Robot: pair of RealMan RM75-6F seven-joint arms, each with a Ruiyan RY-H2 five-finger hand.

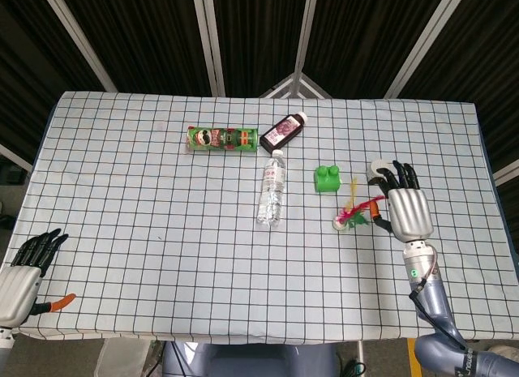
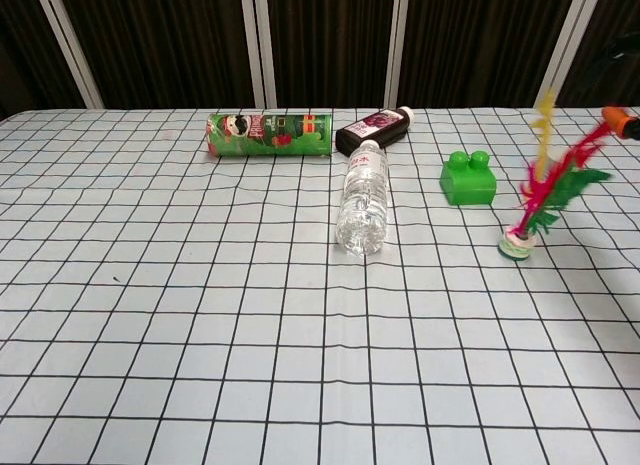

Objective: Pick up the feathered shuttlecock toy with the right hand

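Observation:
The feathered shuttlecock toy (image 1: 350, 212) has yellow, red and green feathers on a small white and green base. My right hand (image 1: 405, 211) is at the right side of the table and pinches the red feather at its thumb side. The toy (image 2: 540, 190) slants down to the left from that grip, base lowest, and I cannot tell whether the base touches the cloth. In the chest view the hand is almost wholly past the right edge. My left hand (image 1: 22, 270) rests beyond the table's near left corner, fingers straight, holding nothing.
A green toy block (image 1: 328, 179) lies just left of the shuttlecock. A clear water bottle (image 1: 273, 188), a green chip can (image 1: 222, 139) and a dark bottle (image 1: 284, 130) lie mid-table. A white jar (image 1: 376, 167) sits by my right fingertips.

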